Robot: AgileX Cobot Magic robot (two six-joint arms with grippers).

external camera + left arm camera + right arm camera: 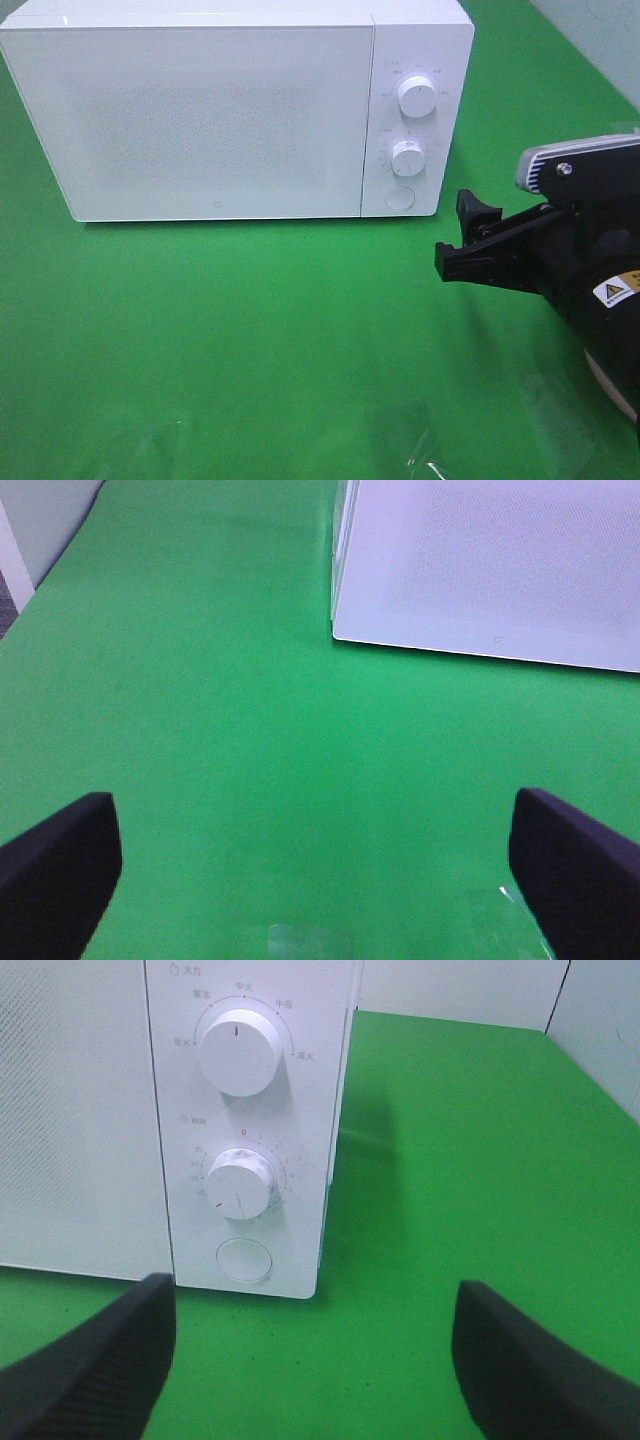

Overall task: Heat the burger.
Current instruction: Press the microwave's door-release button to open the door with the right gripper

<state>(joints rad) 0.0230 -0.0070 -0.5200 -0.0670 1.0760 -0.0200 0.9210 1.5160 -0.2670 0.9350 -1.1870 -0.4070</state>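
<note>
The right gripper (456, 235) hovers above the green mat (250, 340) and faces the microwave (220, 120) control panel (245, 1120), jaws wide apart and empty. The left gripper (320, 870) is also spread fully and empty; only its fingertips show. The microwave door (190, 115) is shut and frosted, and the burger cannot be located in any view.

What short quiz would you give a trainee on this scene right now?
1. True or false: the microwave door stands open.
2. Pick one. Directly below the lower knob sits: A) a round button; B) a handle; C) a screen.
3. Fill the gap: the left end effector and the right end effector are both ____ and hold nothing.

Key: 1 false; 2 A; 3 open.
</note>
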